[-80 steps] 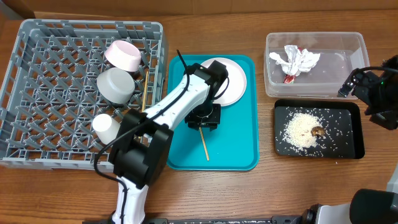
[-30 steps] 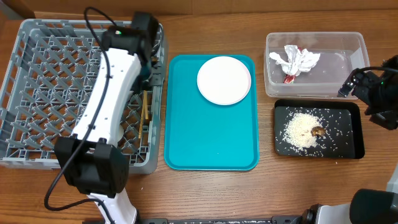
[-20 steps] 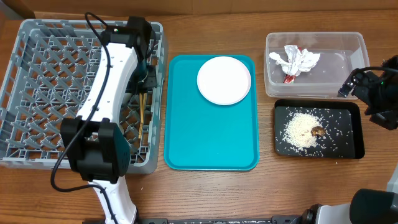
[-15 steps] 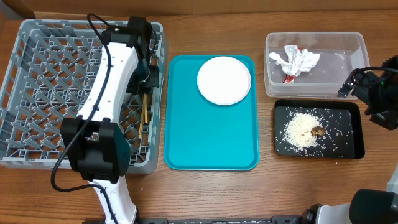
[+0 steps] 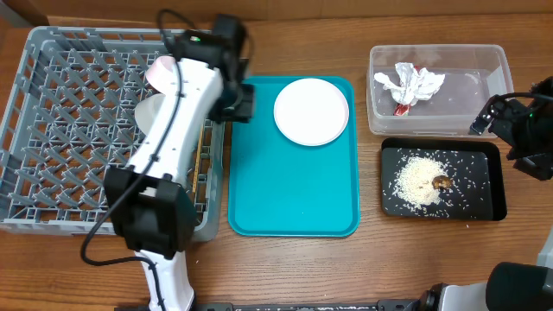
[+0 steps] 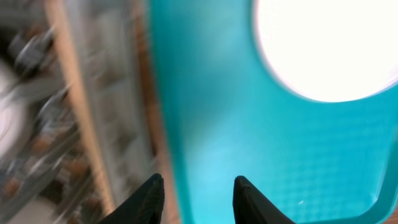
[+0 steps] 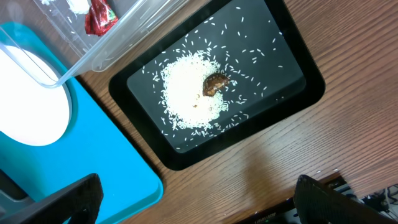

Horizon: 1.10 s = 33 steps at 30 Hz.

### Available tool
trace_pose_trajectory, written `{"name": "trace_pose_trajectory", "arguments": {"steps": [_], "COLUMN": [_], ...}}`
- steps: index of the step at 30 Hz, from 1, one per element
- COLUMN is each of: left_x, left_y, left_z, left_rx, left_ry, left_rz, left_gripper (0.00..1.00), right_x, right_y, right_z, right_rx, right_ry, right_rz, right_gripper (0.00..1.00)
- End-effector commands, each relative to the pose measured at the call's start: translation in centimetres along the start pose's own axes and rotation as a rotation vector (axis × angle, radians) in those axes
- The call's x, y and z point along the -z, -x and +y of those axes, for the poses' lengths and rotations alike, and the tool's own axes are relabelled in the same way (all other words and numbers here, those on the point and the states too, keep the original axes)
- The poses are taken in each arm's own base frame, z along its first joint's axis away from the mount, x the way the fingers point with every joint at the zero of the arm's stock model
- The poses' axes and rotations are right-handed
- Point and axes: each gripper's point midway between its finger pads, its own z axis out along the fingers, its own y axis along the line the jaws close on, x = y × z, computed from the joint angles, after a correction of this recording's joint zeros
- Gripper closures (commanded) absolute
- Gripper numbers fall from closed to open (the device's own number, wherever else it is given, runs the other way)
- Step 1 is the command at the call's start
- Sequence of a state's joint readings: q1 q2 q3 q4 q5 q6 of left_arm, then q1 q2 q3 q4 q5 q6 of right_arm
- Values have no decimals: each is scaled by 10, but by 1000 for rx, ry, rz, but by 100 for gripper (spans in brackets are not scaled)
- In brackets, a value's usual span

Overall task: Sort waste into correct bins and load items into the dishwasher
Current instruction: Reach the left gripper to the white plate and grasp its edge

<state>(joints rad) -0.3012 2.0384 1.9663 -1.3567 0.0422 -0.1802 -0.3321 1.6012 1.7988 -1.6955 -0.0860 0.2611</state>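
Wooden table [image 5: 285,268], seen from overhead and from both wrist cameras.

Left gripper [image 6: 196,200]: its fingers [image 6: 149,198] stand apart, with nothing between them. Bare teal tray [image 6: 217,124] lies directly beneath, at the tray's edge nearest the dish rack [image 5: 52,104]. The white plate [image 6: 329,43] sits on the tray ahead and to the right of the fingers, not touching them. To the left of the fingers the view is blurred: the rack wall and one wooden stick can be made out, nothing finer.

From overhead, the chopsticks [image 5: 204,164] lie in the rack along the wall beside the left arm, partly hidden, so I cannot tell the count. The pink bowl [image 5: 160,71] and grey bowl [image 5: 145,112] are in the rack on the far side of the arm from the tray.

Right gripper [image 7: 199,205]: fingers [image 7: 68,202] are spread wide and empty. It hangs above the table, with the black tray [image 7: 273,87] just ahead of it. The rice [image 7: 189,87] is heaped in that tray, with stray grains around it; the brown scrap [image 7: 215,83] rests on the edge of the heap. The clear tub [image 5: 484,65] stands beyond the black tray, close beside it. It holds the napkin [image 5: 415,84] and the red packet [image 7: 99,17].
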Motion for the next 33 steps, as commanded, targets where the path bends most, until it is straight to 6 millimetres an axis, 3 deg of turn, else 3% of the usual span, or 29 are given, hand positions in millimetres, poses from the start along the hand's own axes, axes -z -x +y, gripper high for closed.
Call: {"name": "trace_pose_trajectory", "arguments": {"steps": [1, 2, 5, 9, 11, 19, 26, 33], "left_x": [9, 8, 2, -13, -37, -108, -140, -151], "left_y": [8, 12, 27, 33, 33, 20, -6, -37], "left_z": [-59, -74, -116, -150, -164, -164, -156, -138], "left_rx": [-225, -296, -474, -578, -628, -669, -677, -670], "left_ry": [-65, -60, 7, 26, 25, 52, 43, 74], "left_rz": [-91, -128, -254, -307, -294, -159, -17, 136], "left_gripper": [61, 60, 37, 29, 27, 23, 27, 59], "right_x": [10, 10, 10, 10, 10, 10, 10, 10], "right_y": [2, 2, 1, 2, 1, 1, 1, 1], "right_z": [2, 1, 2, 2, 2, 3, 3, 3], "right_rx": [5, 5, 5, 5, 5, 5, 5, 5], "right_ry": [11, 11, 11, 11, 12, 18, 18, 18], "right_rz": [-39, -39, -38, -39, -38, -36, -36, -36], "right_gripper": [0, 0, 0, 0, 0, 0, 0, 0]}}
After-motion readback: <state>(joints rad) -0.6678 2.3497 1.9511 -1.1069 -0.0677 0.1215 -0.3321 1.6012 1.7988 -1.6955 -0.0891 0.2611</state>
